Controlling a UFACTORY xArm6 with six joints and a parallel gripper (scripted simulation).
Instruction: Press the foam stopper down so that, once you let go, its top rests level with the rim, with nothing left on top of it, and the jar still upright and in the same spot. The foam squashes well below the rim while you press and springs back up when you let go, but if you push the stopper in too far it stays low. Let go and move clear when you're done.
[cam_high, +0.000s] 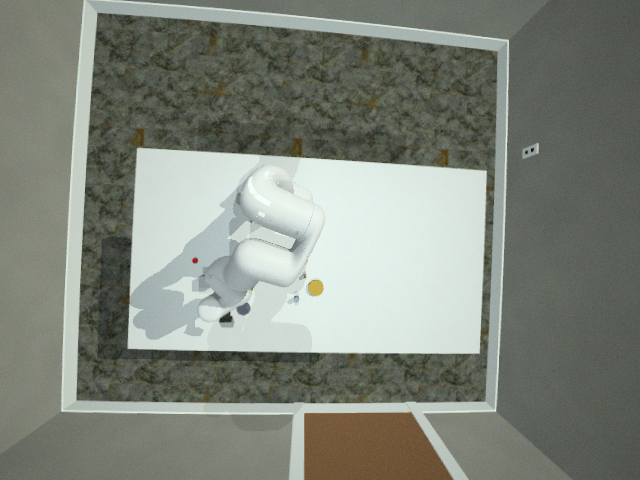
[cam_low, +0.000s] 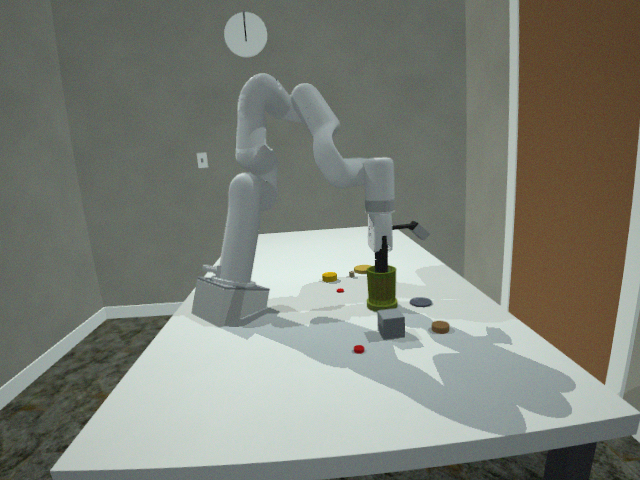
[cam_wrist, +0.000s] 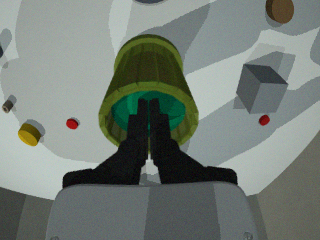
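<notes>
White table (cam_low: 289, 413), upright olive jar (cam_wrist: 148, 67), sunken green stopper (cam_wrist: 175, 115).

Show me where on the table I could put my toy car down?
Best spot: the wide near stretch of table, in front of the red button. Crowded: around the green jar, ringed by the grey cube, brown disc and dark disc.
</notes>
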